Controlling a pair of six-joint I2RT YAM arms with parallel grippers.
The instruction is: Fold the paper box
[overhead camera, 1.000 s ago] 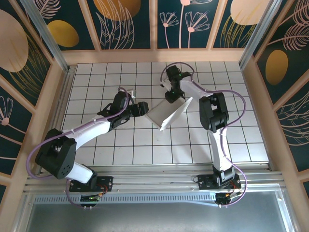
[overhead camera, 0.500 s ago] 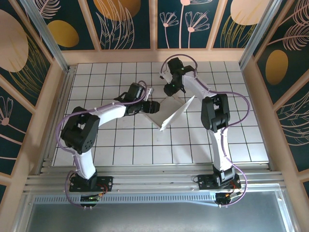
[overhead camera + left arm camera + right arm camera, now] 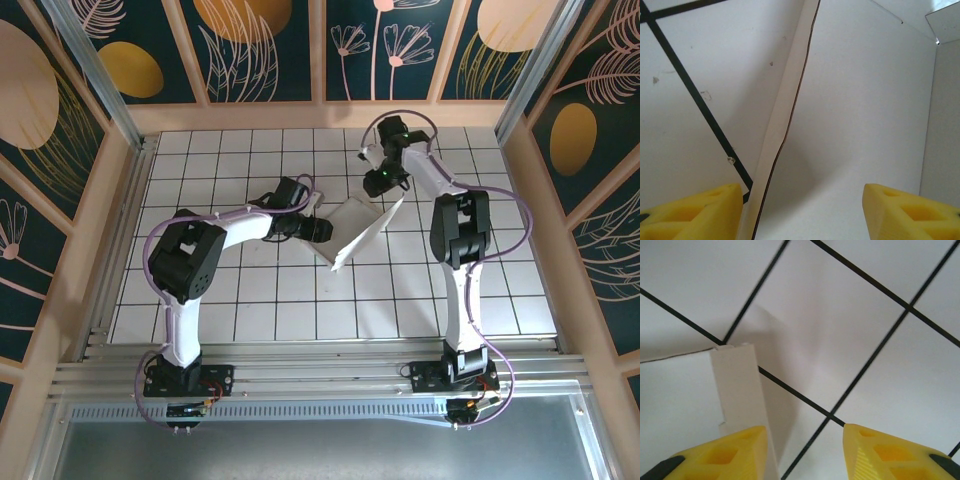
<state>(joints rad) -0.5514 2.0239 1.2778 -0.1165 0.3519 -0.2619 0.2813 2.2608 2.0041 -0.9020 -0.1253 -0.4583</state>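
Nearest, reaching in over the tiled table from the left: L gripper, jaws apart, nothing clamped. Parked right at the near-left edge of the paper box. From the L wrist: wall edge of the box rising between the 2 yellow fingers, close to 1 of them, w/ a wide white panel across the rest of the gap. Prob. set that way to pinch or push that wall up along its crease; a judgement only.

Mid-table, a bit right of centre: box half-formed, 1 long side tilted up, base panel flat on the tiles, lying between the 2 grippers.

Farther back: R gripper, jaws apart too, gripping nothing, just beyond the box's far corner. From the R wrist: narrow flap poking up just beside 1 finger, bare tiles across the rest of the gap. Likely placed w/ the flap within reach so as to tuck it inward, opposite side steadied from the L. Can't tell whether finger and flap touch.

Folding judged early: walls not locked, flaps loose.
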